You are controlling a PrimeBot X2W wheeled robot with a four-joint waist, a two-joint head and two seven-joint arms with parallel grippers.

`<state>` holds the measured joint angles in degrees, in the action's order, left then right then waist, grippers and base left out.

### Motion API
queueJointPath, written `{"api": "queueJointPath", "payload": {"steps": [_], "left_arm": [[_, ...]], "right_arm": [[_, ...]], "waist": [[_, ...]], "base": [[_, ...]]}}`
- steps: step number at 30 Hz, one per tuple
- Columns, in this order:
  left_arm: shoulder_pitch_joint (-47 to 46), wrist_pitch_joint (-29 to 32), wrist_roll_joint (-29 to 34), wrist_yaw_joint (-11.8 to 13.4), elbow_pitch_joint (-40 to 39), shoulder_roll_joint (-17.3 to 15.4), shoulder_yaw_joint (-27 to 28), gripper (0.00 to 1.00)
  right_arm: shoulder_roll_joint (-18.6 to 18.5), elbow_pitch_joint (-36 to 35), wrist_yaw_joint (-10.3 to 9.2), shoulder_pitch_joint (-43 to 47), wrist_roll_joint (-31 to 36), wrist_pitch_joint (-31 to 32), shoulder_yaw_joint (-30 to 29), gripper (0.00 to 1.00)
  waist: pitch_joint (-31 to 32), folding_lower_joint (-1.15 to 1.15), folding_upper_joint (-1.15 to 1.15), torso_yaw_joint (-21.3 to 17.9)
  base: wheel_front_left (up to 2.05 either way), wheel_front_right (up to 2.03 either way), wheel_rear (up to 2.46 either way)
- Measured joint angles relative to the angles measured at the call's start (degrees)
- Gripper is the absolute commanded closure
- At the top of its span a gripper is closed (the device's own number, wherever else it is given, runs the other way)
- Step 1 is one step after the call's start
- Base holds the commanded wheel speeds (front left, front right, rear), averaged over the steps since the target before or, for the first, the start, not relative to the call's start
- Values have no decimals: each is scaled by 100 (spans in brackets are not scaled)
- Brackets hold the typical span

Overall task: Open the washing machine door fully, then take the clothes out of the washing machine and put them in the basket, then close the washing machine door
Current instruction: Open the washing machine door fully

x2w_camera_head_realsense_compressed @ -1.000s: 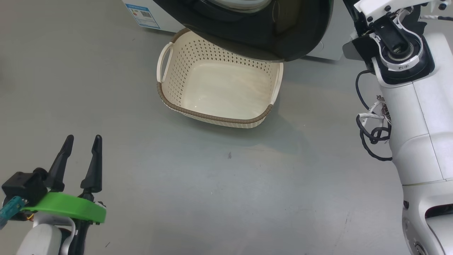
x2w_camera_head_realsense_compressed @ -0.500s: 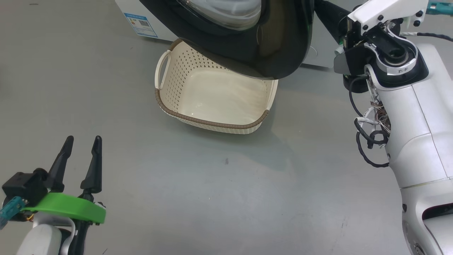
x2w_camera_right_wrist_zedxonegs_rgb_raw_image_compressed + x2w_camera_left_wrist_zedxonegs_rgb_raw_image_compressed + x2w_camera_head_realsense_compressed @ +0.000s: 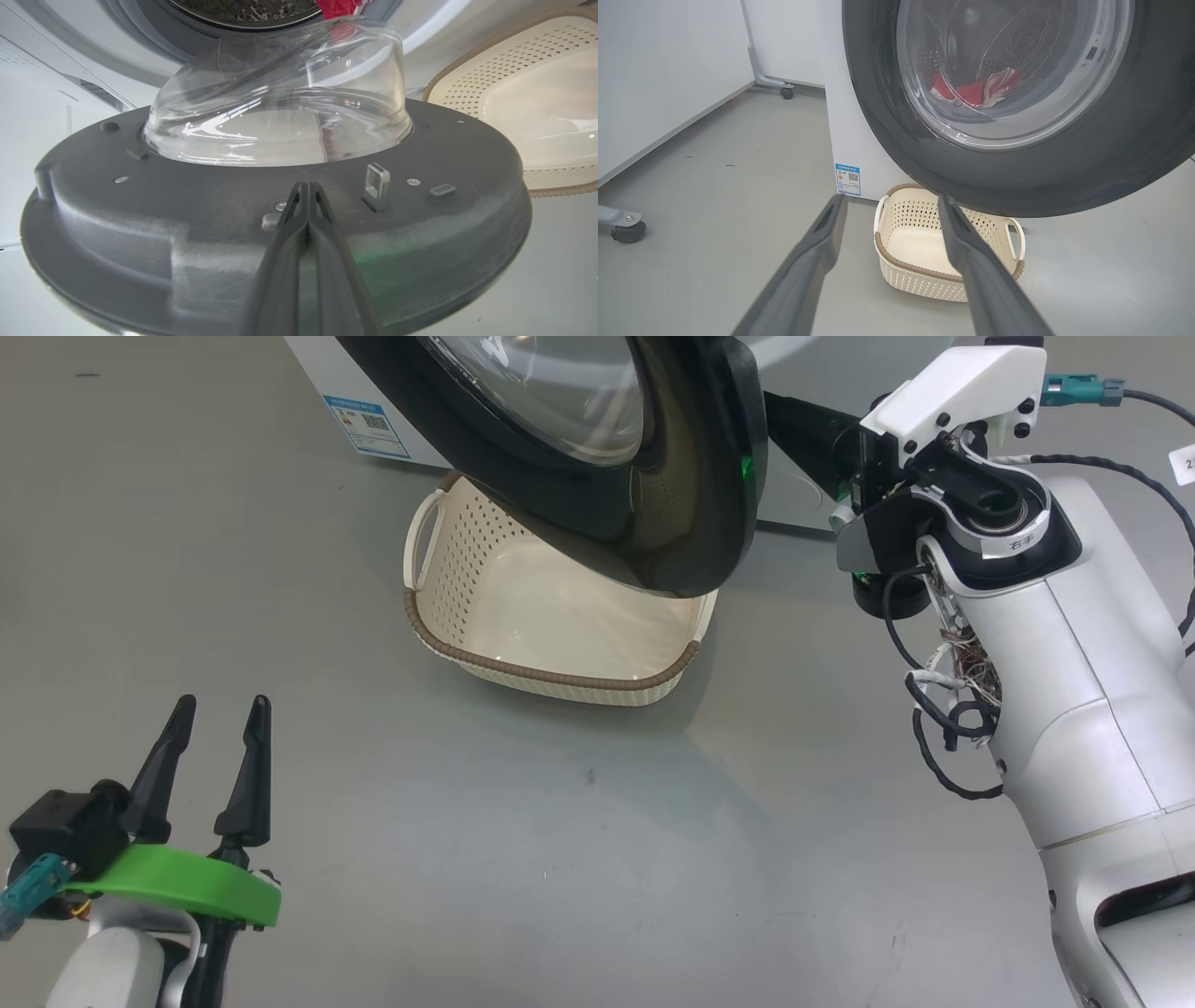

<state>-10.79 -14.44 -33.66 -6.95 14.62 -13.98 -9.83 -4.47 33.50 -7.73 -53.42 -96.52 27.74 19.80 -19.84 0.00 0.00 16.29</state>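
- Right gripper [image 3: 307, 189]: fingers pressed together, holding nothing. The tips sit on the inner face of the washing machine door [image 3: 695, 495], just beside the latch hook [image 3: 376, 179]. It looks like a closed claw used as a push rod: stiffer than one finger, and it can't snag.
- The door is partly swung out, not fully open by my read. Its black rim overhangs the back of the basket [image 3: 551, 674].
- The arm reaches in behind the door's free edge, probably to push the door round from the inside. That edge is farthest from the hinge, so it gives the most leverage.
- Glass bowl [image 3: 280, 112] bulges toward the drum. The tips contact below it on the plastic ring, which is sensible because glass is slick.
- Clothes [image 3: 971, 91]: red bundle lying low in the drum of the washing machine [image 3: 850, 116], seen through the door glass. Not yet out.
- The basket stands on the floor [image 3: 560, 859] right in front of the machine, empty. I'd guess it's placed there for a short drop from the porthole.
- Left gripper [image 3: 222, 709]: fingers spread wide, empty, hovering low and well apart from the door, aimed at the basket. It's out of the door's swing and probably pre-opened for the garment grab.
- Risk: tips sliding off the rim as the door angle changes.
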Motion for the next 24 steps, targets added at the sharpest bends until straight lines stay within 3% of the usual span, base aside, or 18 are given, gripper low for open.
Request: {"api": "queueJointPath", "payload": {"steps": [24], "left_arm": [[23, 0, 100, 0, 10, 35, -45, 0]], "right_arm": [[-2, -366, 0, 422, -1068, 304, 1221, 100]], "waist": [[233, 0, 0, -10]], "base": [[0, 0, 0]]}}
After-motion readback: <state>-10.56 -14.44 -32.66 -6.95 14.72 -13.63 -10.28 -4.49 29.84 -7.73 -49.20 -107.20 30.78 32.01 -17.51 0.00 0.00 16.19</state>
